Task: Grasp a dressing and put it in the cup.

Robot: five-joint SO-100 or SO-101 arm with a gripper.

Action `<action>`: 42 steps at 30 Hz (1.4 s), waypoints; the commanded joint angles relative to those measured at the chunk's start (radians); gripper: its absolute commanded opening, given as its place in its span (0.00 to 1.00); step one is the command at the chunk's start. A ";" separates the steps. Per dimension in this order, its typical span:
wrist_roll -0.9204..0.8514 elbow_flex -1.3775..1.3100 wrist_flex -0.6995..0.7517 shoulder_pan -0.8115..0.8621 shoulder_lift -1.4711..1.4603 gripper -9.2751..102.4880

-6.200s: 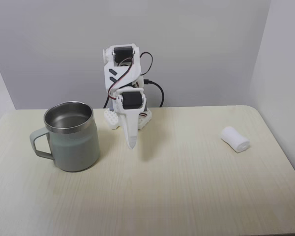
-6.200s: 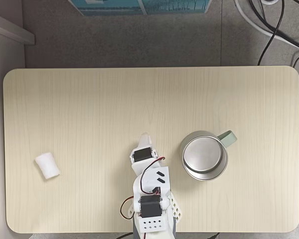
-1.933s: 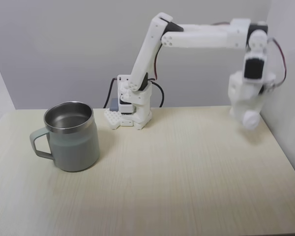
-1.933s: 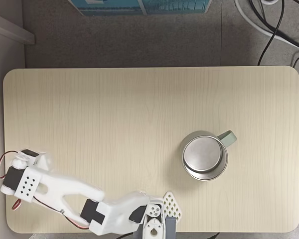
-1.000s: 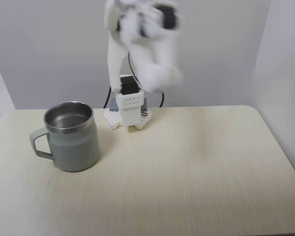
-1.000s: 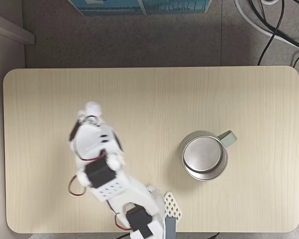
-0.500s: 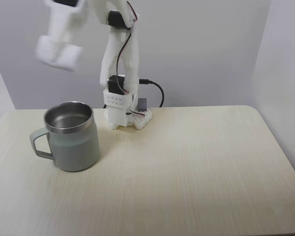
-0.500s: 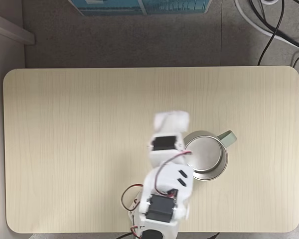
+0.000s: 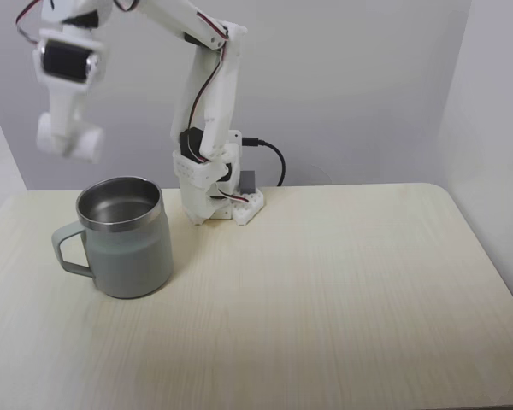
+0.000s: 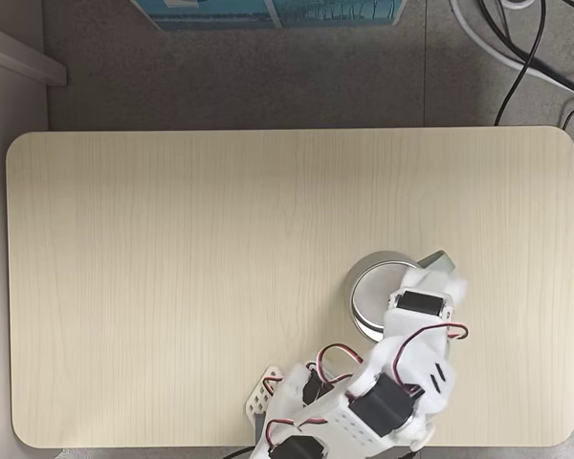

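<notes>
1. I'm carrying over the table point(image 9: 342, 290) toward the cup point(image 9: 124, 248); its rim point(image 10: 364, 287) is peeking beside my arm.
2. I'm hovering the gripper point(image 9: 67, 137) high, left of the cup's mouth; it needs centring first.
3. I'm gripping a blurred white lump, presumably the dressing point(image 9: 68, 141); I should lower before releasing.

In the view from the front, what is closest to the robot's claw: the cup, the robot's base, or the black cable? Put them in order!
From the gripper, at upper left:
1. Cup, just below it.
2. Base, to the right at the table's back.
3. Black cable, farther right behind the base.
</notes>
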 commanded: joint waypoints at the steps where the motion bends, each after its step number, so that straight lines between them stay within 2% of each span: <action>1: -0.080 -0.054 0.038 0.006 -0.034 0.08; 13: -0.141 -0.227 0.028 -0.101 -0.009 0.08; 20: -0.160 -0.293 0.011 -0.100 -0.049 0.08; 22: -0.156 -0.282 0.011 -0.092 -0.054 0.12; 26: -0.164 -0.279 0.014 -0.074 -0.061 0.27; 28: -0.160 -0.275 0.014 -0.071 -0.060 0.31; 42: -0.143 -0.264 0.018 -0.075 -0.080 0.32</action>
